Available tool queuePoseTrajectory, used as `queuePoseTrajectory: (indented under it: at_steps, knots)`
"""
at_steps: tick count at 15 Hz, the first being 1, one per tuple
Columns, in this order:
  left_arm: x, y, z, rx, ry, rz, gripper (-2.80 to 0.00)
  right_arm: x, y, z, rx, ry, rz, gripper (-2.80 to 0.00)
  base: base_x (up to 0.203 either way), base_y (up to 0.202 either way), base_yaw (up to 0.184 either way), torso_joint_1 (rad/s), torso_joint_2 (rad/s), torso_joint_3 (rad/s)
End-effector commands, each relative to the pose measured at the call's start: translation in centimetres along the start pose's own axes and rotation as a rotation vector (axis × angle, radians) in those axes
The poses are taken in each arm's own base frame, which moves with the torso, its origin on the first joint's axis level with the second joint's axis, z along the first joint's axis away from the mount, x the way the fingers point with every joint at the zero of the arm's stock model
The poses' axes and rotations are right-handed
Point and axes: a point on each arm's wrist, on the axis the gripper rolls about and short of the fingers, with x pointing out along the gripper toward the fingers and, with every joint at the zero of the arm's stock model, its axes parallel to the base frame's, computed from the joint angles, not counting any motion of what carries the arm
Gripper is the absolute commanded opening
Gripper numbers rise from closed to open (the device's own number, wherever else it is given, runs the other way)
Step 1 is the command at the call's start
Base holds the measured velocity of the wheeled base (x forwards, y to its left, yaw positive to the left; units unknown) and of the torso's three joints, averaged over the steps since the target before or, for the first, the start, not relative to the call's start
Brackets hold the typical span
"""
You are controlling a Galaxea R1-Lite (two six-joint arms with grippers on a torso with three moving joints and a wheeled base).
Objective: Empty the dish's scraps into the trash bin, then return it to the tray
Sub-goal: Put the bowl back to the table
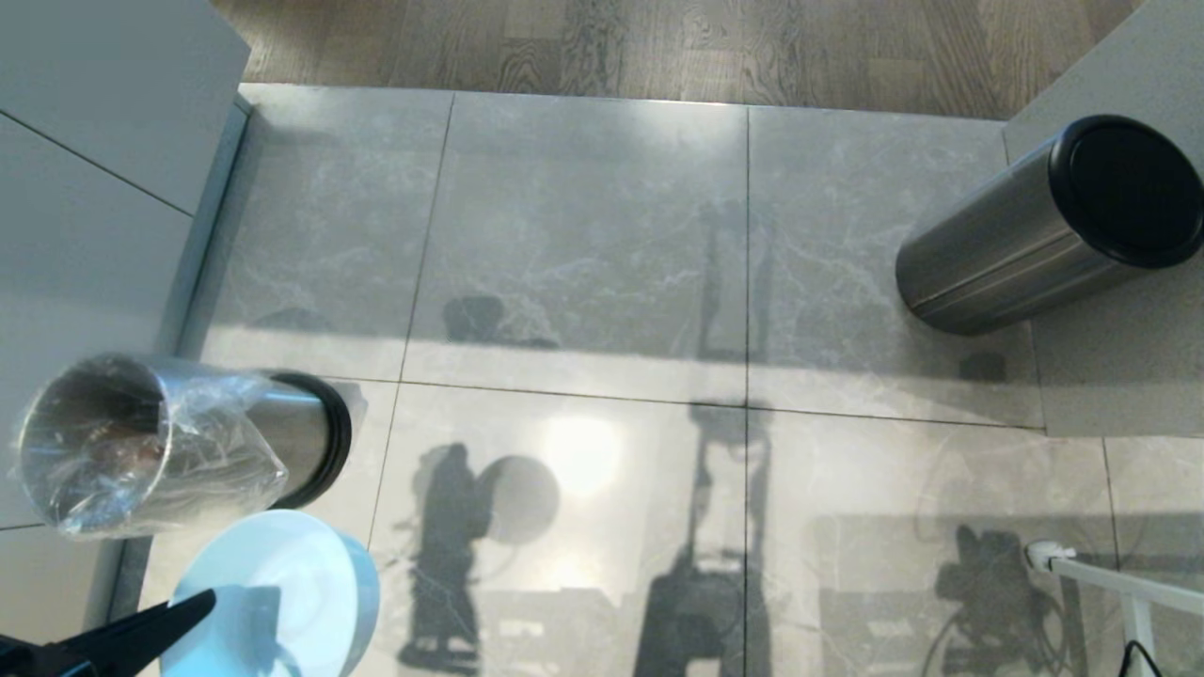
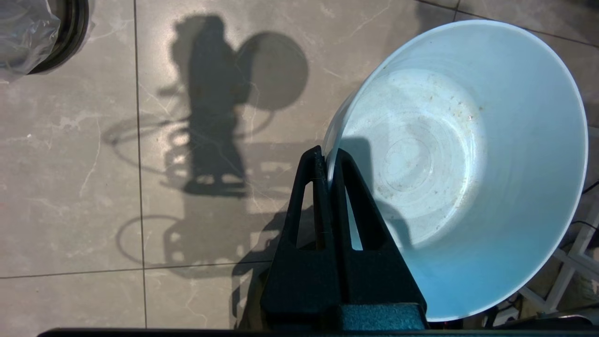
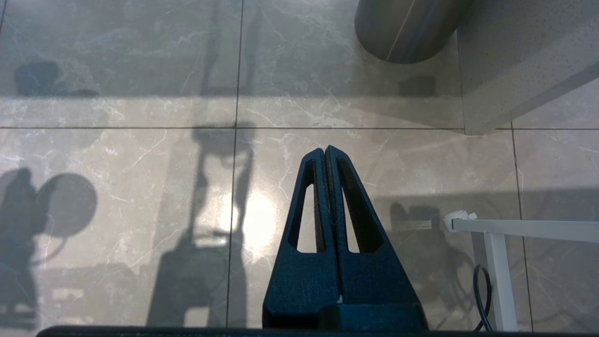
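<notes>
Dish emptied, we judge; the trip back to the tray is what remains.

We see the left gripper [image 2: 327, 157] clenched on the rim of one pale blue dish [image 2: 463, 164], tilted on edge just beside the one lined trash bin [image 1: 179, 442]; the bowl holds no scraps, only faint smears. The tray is nowhere in view. Well apart from the trash bin stands one black-topped steel cylinder [image 1: 1044, 230]. The right gripper [image 3: 326, 152] hangs pressed together on nothing above the floor.
</notes>
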Motion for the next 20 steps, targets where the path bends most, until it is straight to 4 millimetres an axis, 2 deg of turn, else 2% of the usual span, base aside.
queuePoseTrajectory:
  at_steps: [1,20]
  knots:
    - [0.05,0.01,0.03,0.001,0.002,0.001,-2.8,0.0,0.0,0.01,0.001,-0.001,-0.001,-2.8,0.0,0.0,0.0,0.0,0.0,0.0]
    - [0.11,0.16,0.05,-0.005,-0.001,0.033,-2.8,0.0,0.0,0.02,0.001,-0.002,-0.002,-2.8,0.0,0.0,0.0,0.0,0.0,0.0]
